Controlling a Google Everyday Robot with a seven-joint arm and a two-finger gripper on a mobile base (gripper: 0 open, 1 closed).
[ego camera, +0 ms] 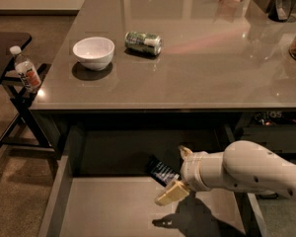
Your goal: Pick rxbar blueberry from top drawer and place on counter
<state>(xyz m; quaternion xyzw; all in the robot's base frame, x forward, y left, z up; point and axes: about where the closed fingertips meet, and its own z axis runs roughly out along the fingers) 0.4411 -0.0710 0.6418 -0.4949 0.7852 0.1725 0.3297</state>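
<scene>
The cream gripper (171, 175) is hovering over the pale-grey top drawer (108, 206), by the navy, pale-printed rxbar blueberry (160, 169), below the grey-brown counter (212, 58)

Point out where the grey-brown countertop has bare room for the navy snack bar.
The glossy grey-brown counter is bare across its middle and front, right of the green-and-white can and white bowl. The back-right corner is crowded. The pincer hangs in the grey drawer at the navy-wrapped bar.

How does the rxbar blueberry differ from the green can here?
The rxbar blueberry is flat and dark navy; the can is round, green and white. The bar sits in the top drawer; the can lies sideways on the counter. The open gripper is at the bar, not the can.
</scene>
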